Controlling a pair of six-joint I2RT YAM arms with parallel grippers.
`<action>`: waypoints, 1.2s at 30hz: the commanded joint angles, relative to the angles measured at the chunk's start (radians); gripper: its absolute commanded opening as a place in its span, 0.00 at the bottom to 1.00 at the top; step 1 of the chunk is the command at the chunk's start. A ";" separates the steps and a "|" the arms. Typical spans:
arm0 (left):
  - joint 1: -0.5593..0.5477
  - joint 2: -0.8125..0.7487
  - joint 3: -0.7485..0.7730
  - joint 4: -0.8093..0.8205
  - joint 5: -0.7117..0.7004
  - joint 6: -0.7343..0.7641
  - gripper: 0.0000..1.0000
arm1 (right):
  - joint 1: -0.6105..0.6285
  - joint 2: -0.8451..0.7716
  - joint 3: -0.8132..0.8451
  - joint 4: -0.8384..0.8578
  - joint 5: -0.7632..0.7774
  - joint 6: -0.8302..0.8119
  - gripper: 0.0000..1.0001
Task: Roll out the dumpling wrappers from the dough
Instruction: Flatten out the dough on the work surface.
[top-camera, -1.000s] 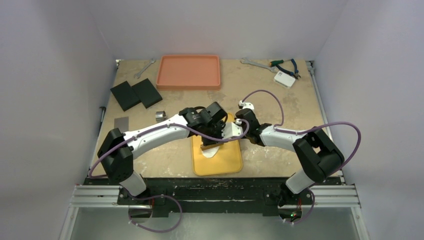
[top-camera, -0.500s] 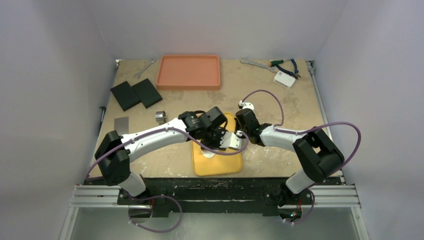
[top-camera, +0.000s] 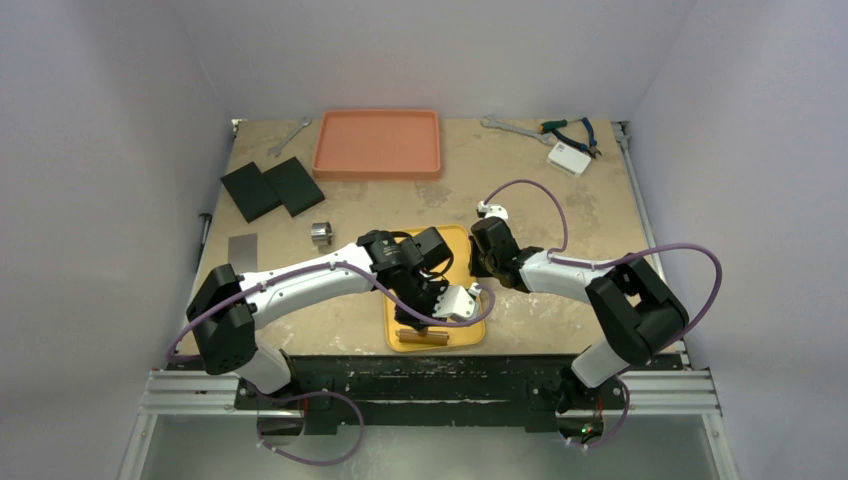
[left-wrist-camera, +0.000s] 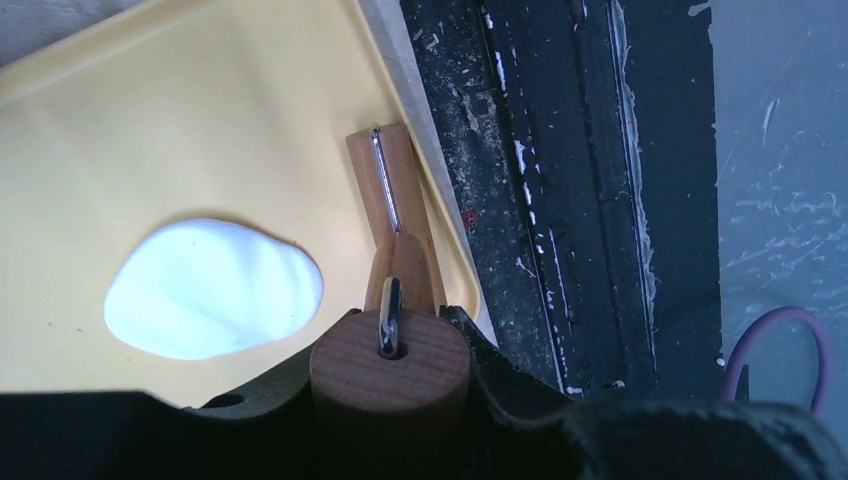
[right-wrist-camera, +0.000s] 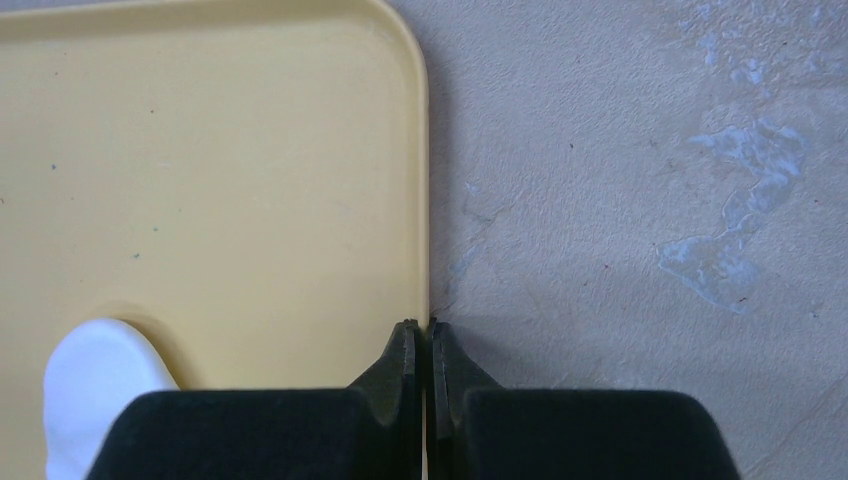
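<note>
A yellow tray lies at the table's middle front. My left gripper is shut on the round wooden handle of a small rolling pin. Its wooden roller rests by the tray's near edge, also seen from above. A flat, smooth oval of white dough lies on the tray just behind the roller; a part shows in the right wrist view. No small round wrapper disc shows. My right gripper is shut on the tray's right rim, its jaws pinching the edge.
A metal ring cutter and a grey plate lie left of the tray. Two black blocks lie at the back left, an orange tray at the back. Wrenches, pliers and a white box are at the back right.
My left gripper has drawn the rolling pin from the tray's middle toward its near edge, passing over the dough. The right gripper has stayed on the tray's rim.
</note>
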 joint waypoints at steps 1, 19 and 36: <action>0.001 0.008 -0.028 -0.069 0.002 -0.044 0.00 | 0.002 0.018 0.008 -0.018 0.011 -0.013 0.00; 0.004 0.037 0.213 0.108 -0.441 -0.270 0.00 | 0.001 0.011 0.003 -0.018 0.012 -0.010 0.00; 0.007 0.094 -0.008 0.096 -0.164 -0.154 0.00 | 0.002 0.012 0.003 -0.018 0.010 -0.013 0.00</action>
